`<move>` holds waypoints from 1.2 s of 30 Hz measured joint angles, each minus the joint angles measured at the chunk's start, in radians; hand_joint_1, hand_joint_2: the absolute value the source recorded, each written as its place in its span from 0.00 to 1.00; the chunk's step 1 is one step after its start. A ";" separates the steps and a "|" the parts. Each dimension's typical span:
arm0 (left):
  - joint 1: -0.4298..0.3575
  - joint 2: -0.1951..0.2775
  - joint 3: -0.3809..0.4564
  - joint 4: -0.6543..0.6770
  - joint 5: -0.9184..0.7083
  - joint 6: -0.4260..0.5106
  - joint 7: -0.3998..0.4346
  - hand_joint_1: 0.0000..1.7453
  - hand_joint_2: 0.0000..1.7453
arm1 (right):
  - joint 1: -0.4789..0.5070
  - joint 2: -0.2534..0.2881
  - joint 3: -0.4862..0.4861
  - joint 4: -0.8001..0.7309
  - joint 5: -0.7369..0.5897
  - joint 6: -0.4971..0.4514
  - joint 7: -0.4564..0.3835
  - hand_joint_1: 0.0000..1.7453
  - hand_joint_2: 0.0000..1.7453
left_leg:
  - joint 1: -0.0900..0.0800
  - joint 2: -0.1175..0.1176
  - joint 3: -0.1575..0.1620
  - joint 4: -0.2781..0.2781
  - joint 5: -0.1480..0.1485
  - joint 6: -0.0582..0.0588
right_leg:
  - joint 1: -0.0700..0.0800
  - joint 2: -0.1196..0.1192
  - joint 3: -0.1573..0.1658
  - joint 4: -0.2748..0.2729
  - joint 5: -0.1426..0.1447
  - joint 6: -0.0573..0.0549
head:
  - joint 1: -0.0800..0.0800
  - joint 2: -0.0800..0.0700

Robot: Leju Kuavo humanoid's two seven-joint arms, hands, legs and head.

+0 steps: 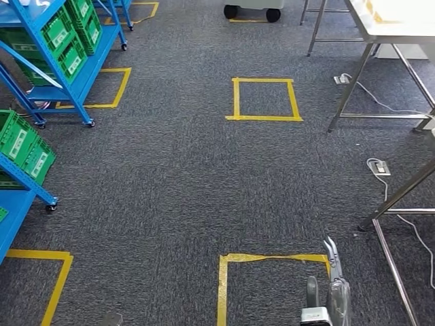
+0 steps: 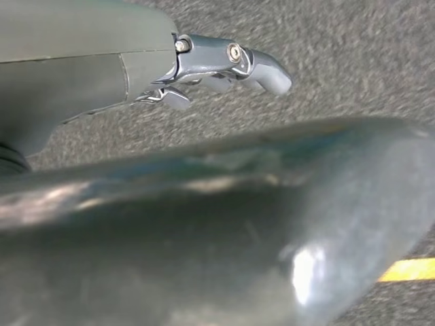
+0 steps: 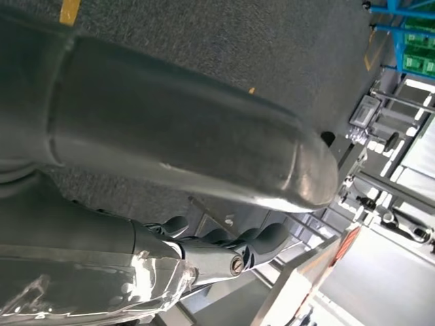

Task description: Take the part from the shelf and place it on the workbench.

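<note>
The right hand is seen empty in a clear, crinkled covering, low beside the body, above the carpet [image 1: 179,204] near a yellow tape square [image 1: 272,285]. The left hand [image 2: 225,64] is seen empty, fingers extended over carpet. The workbench [image 1: 395,27] stands ahead to the right, well apart. Risk judged: nothing could slip during walking — no part is held. The part's long axis and heading cannot be told; no part is in the hand.
</note>
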 joint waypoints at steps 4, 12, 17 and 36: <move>0.001 0.007 0.004 0.000 -0.009 -0.010 0.000 0.00 0.00 | -0.006 0.000 0.005 0.002 0.013 -0.003 0.003 0.00 0.00 | 0.001 0.071 -0.059 0.102 -0.064 -0.020 | -0.003 -0.051 -0.004 -0.010 0.012 -0.019 | -0.008 0.000; 0.005 0.024 0.018 0.000 -0.019 -0.011 -0.006 0.00 0.00 | -0.027 0.000 0.020 0.038 -0.015 -0.018 -0.007 0.00 0.00 | 0.018 0.170 -0.023 0.058 -0.020 -0.044 | 0.000 -0.157 -0.005 -0.008 0.007 -0.006 | -0.012 0.000; 0.010 0.027 0.025 0.001 -0.021 -0.011 -0.007 0.00 0.00 | -0.033 0.000 0.025 0.045 -0.016 -0.019 -0.010 0.00 0.00 | 0.010 0.157 -0.004 0.002 -0.007 -0.003 | -0.001 -0.178 0.000 0.000 -0.008 0.024 | -0.007 0.000; 0.029 0.052 0.052 0.002 -0.044 -0.013 -0.056 0.00 0.00 | -0.004 0.015 0.010 0.056 -0.017 0.012 -0.041 0.00 0.00 | 0.010 0.092 -0.123 0.209 -0.107 -0.034 | -0.005 -0.074 -0.021 0.002 0.014 -0.017 | -0.010 0.000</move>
